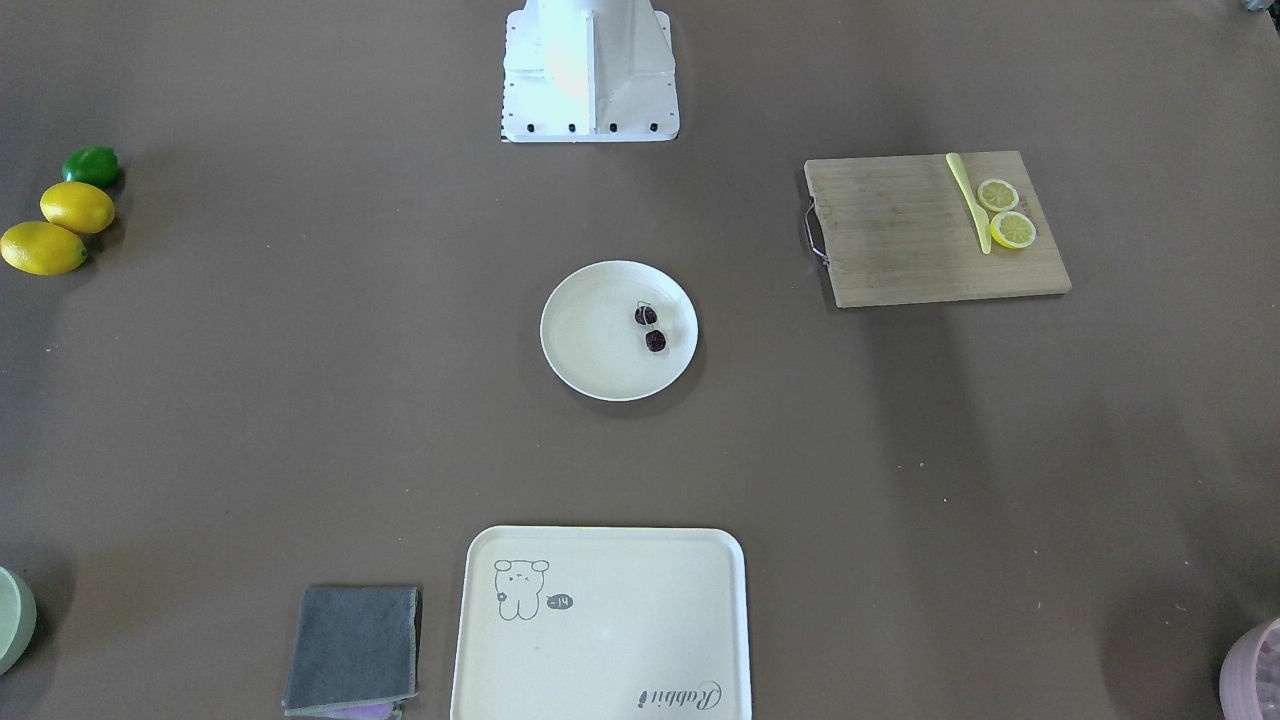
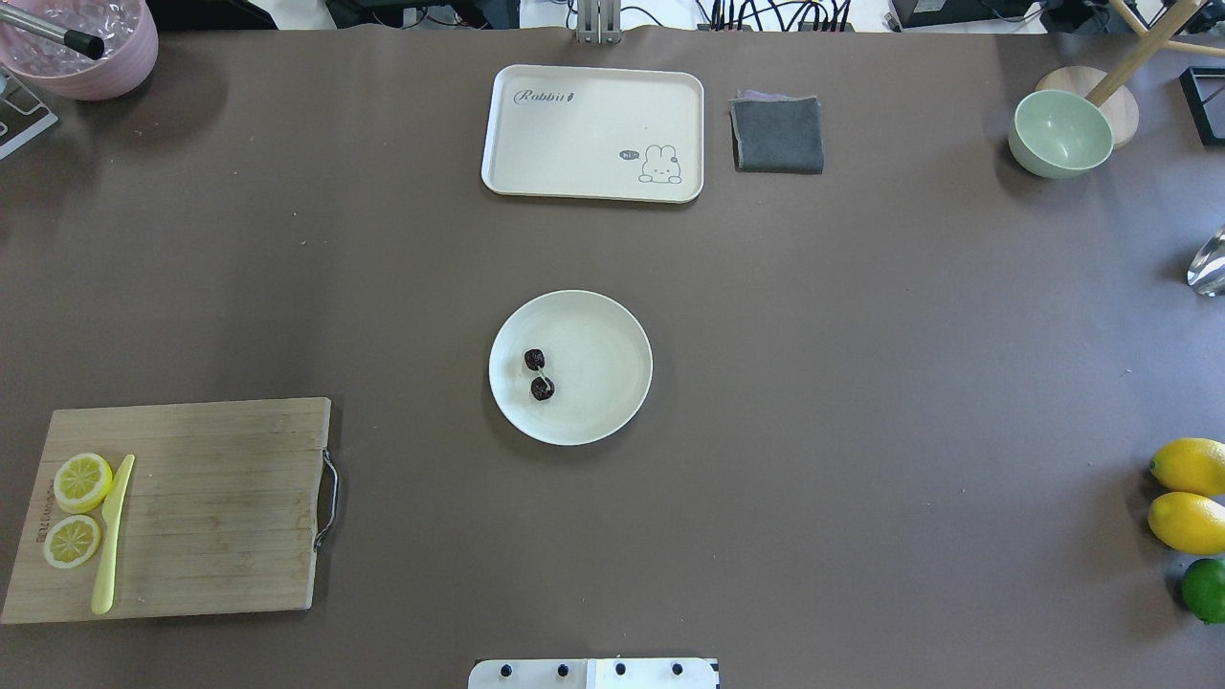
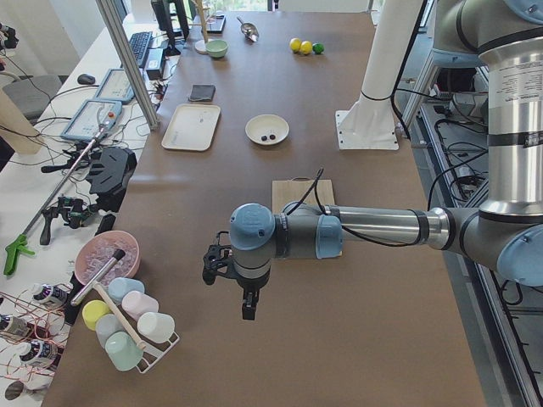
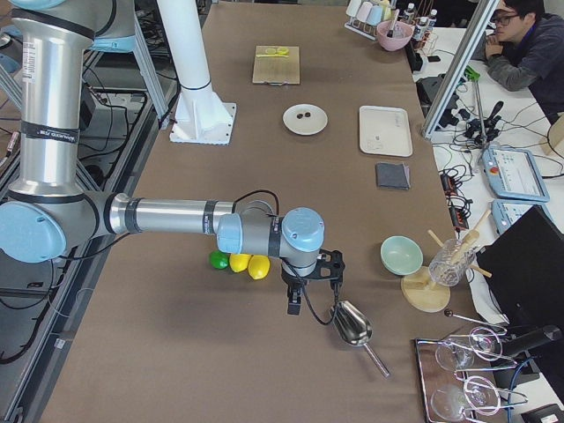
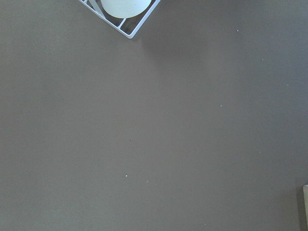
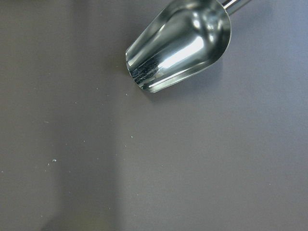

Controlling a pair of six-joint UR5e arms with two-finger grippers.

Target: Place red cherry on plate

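Note:
The red cherry [image 2: 539, 373], a pair of dark maroon fruits on a pale stem, lies inside the round cream plate [image 2: 598, 368] at the table's middle, on its left half in the overhead view. In the front-facing view the cherry [image 1: 650, 328] rests right of the plate's [image 1: 590, 330] centre. Neither gripper is near it. My left gripper [image 3: 245, 307] hangs over bare table at the left end; I cannot tell its state. At the right end my right gripper [image 4: 294, 305] hovers beside a metal scoop [image 6: 178, 45]; I cannot tell its state.
A cream tray [image 2: 593, 132] and grey cloth [image 2: 777, 134] lie at the far side. A wooden board [image 2: 191, 507] holds lemon slices [image 2: 77, 507] and a yellow knife. Lemons and a lime [image 2: 1187, 522], a green bowl [image 2: 1060, 132], a pink bowl [image 2: 81, 43] and a cup rack [image 3: 127, 326] stand at the ends. A person [image 4: 524, 53] sits beyond the far edge.

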